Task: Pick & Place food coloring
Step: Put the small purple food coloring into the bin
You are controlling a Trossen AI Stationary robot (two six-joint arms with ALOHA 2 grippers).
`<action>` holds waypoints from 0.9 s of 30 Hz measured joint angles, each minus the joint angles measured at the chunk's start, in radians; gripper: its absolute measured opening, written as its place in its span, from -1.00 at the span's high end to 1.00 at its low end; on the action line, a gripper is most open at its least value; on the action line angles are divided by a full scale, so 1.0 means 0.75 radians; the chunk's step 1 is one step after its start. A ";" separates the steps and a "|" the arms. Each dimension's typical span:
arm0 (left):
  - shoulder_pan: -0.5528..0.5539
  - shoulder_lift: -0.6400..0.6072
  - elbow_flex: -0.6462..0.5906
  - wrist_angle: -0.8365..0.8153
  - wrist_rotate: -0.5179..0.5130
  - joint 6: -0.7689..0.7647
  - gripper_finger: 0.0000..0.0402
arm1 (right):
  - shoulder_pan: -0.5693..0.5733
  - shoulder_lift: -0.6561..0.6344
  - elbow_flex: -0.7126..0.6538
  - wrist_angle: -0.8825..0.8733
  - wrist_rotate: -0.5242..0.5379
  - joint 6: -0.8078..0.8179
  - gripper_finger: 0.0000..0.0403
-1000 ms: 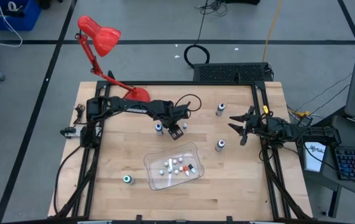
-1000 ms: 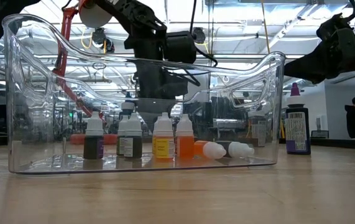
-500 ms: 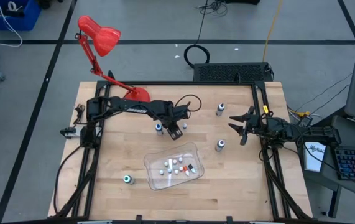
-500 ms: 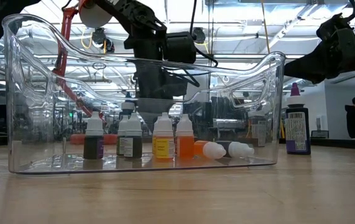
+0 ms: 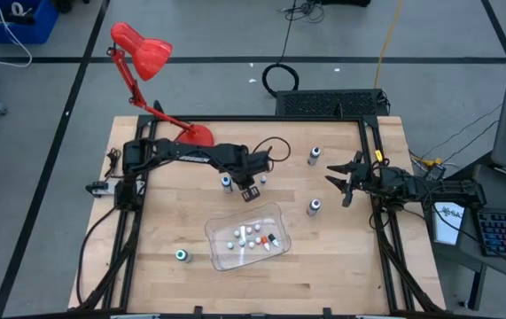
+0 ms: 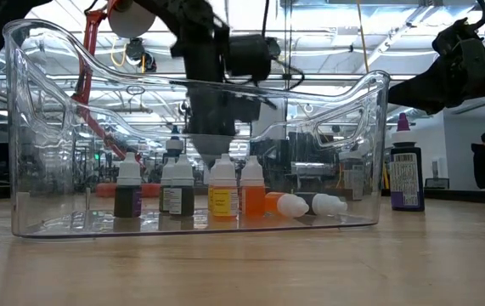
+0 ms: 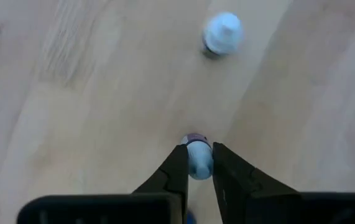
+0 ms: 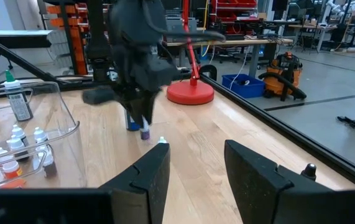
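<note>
The left gripper [image 7: 197,163] is clamped on a small white-capped food coloring bottle [image 7: 198,157] near the middle of the desk [image 5: 164,221], toward the far edge. Another bottle [image 5: 226,182] stands just beside it, and the clear tray [image 5: 275,213] holding several more bottles sits between it and the near edge. A red lamp [image 5: 142,49] stands at the far left corner. The right gripper [image 5: 338,178] hovers near the right edge, fingers apart and empty.
</note>
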 joint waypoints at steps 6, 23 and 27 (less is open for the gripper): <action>-0.130 -0.067 0.183 -0.251 -0.131 0.011 0.75 | 0.000 0.000 0.000 0.000 0.000 0.000 0.30; -0.782 -0.174 0.309 -0.580 -0.203 -0.662 0.75 | 0.000 0.000 0.001 0.001 0.000 0.000 0.30; -0.847 -0.174 0.242 -0.576 -0.213 -0.836 0.75 | 0.000 0.000 0.001 0.000 0.000 0.000 0.30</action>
